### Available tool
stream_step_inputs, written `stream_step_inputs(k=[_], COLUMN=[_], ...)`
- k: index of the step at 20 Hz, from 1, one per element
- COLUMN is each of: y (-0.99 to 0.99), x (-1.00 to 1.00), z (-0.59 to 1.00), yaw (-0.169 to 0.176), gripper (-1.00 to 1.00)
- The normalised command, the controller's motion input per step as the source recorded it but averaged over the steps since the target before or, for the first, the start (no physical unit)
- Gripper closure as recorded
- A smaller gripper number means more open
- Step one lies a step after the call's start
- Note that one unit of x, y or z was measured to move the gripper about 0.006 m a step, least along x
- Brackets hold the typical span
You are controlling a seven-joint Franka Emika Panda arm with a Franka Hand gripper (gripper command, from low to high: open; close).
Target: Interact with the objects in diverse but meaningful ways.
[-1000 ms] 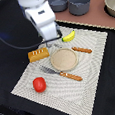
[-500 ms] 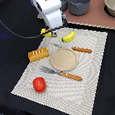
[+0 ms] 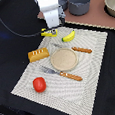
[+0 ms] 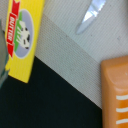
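Exterior view first: woven cream rectangular placemat (image 3: 90, 75) w/ fine ribbed texture, laid over dark black tabletop (image 3: 13, 57). Sitting on mat: round tan flat plate (image 3: 63, 59) near the middle, nothing on it. Just off plate toward exterior view's left, orange-brown ridged toy bread loaf (image 3: 38, 54), boxy w/ pale slash marks on top. Below plate, metal-tined fork w/ orange-brown handle (image 3: 62, 73) lying diagonal. Beside plate toward exterior view's right, second utensil w/ orange-brown handle (image 3: 81, 49), metal end mostly hidden, fork or not can't tell. Smooth round glossy red toy tomato (image 3: 39, 84) near mat's lower left corner, well apart from the rest. Curved yellow toy banana (image 3: 68, 36) near mat's far edge.

White blocky robot gripper (image 3: 50, 30) hanging over mat's far left corner, open and empty above flat yellow rectangular block w/ red label (image 3: 47, 32).

Far side, on tan surface: two dark grey round pots (image 3: 80, 3), insides not visible, plus beige round bowl (image 3: 111, 5) at exterior view's right edge, contents can't tell.

Wrist view: yellow block (image 4: 21, 40) close up, red banner + round pic w/ blue and green; mat weave, silver blade tip (image 4: 92, 15), loaf corner (image 4: 116, 90).
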Motion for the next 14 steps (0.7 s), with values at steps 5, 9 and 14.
stream_step_inputs(k=[5,9,14], y=[0.44,0.33,0.14], x=[-0.09,-0.08,-0.15], z=[-0.25,-0.23,-0.24], yaw=[-0.032,-0.049,-0.059], gripper=[-1.00,-1.00,-1.00])
